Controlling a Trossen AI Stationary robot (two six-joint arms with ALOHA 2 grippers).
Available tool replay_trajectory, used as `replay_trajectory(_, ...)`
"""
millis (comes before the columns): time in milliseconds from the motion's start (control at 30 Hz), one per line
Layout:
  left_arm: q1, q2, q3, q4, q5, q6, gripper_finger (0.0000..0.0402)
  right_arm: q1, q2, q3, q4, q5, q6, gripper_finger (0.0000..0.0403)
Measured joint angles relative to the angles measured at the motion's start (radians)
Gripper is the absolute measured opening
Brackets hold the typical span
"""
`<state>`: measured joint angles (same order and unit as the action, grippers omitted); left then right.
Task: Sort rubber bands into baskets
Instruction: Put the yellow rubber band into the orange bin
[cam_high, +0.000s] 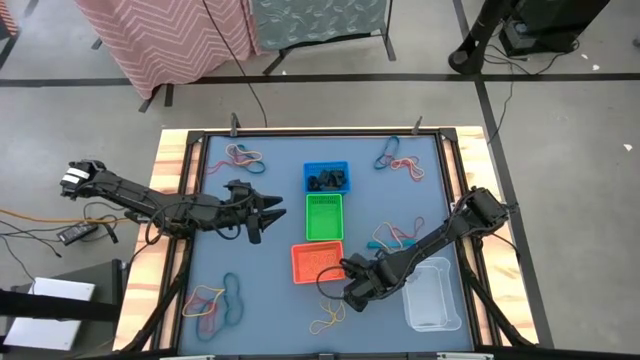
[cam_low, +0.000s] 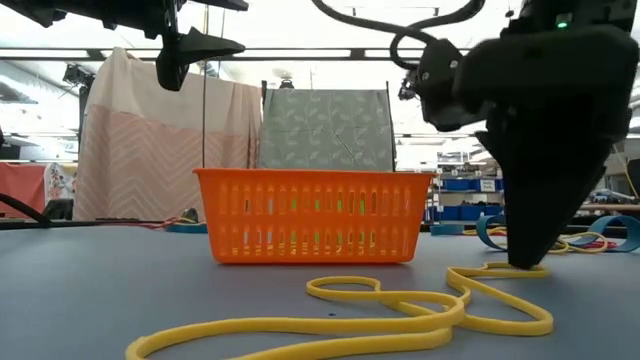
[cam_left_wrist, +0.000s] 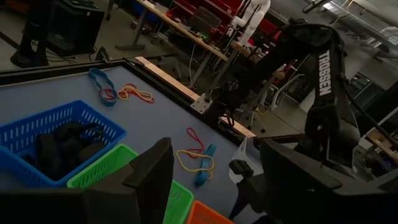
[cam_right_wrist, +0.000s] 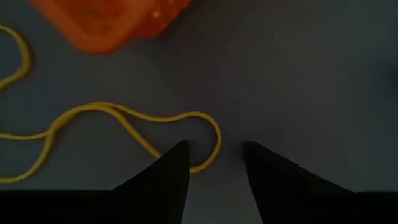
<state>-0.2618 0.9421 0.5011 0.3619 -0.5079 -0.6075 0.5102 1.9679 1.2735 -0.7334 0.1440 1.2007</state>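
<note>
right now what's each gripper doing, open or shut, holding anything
Left gripper: open, empty, raised beside the green basket.
Right gripper: open, holding nothing, fingers down at a yellow rubber band near the orange basket.

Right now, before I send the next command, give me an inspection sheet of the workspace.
Surface: blue-grey table with wooden side rails.
Job's things: blue basket holding black objects; green basket; orange basket; clear tub; yellow rubber band loose beside the orange basket; mixed band clusters near the table corners.
Clutter: nothing seen.
Grippers: right gripper open, fingertips down at the yellow band's end; left gripper open, raised above the table left of the green basket.
Cables: black cable on the floor behind the table.
Surroundings: fabric-draped racks behind the table; no person seen.
</note>
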Motion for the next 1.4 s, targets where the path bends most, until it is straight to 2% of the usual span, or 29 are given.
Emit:
replay_trajectory(200, 0.0, 0.0, 0.0, -0.007, 0.0, 0.0, 0.0241, 0.001, 0.051, 0.006, -0.007, 0.017, 0.001, 0.0153)
replay_trajectory(267, 0.0, 0.0, 0.0, -0.011, 0.0, 0.0, 0.0241, 0.002, 0.052, 0.007, -0.022, 0.029, 0.003, 0.012)
replay_trajectory(367, 0.0, 0.0, 0.0, -0.018, 0.0, -0.003, 0.0241, 0.002, 0.039, 0.002, -0.046, 0.055, -0.007, 0.0032)
replay_trajectory(400, 0.0, 0.0, 0.0, -0.017, 0.0, -0.003, 0.0241, 0.002, 0.029, 0.002, -0.048, 0.061, -0.02, 0.0017)
replay_trajectory(533, 0.0, 0.0, 0.0, -0.016, -0.005, -0.002, 0.0241, 0.0, -0.027, -0.006, -0.092, 0.067, -0.026, 0.0007)
replay_trajectory(800, 0.0, 0.0, 0.0, -0.016, -0.005, -0.006, 0.0241, -0.002, -0.287, -0.002, -0.124, 0.184, -0.027, 0.0003)
replay_trajectory(900, 0.0, 0.0, 0.0, -0.016, -0.006, -0.006, 0.0241, -0.011, -0.381, -0.002, -0.086, 0.246, -0.051, 0.0003)
replay_trajectory(1000, 0.0, 0.0, 0.0, -0.016, -0.006, -0.006, 0.0241, -0.028, -0.429, -0.002, 0.03, 0.275, -0.137, 0.0002)
replay_trajectory(1100, 0.0, 0.0, 0.0, -0.016, -0.007, -0.006, 0.0241, -0.049, -0.444, -0.001, 0.207, 0.278, -0.231, 0.0002)
replay_trajectory(1233, 0.0, 0.0, 0.0, -0.017, -0.017, -0.006, 0.0241, -0.081, -0.397, 0.0, 0.395, 0.24, -0.31, 0.0002)
replay_trajectory(1400, 0.0, 0.0, 0.0, -0.017, -0.023, -0.002, 0.0241, -0.112, -0.301, 0.0, 0.417, 0.232, -0.34, 0.0002)
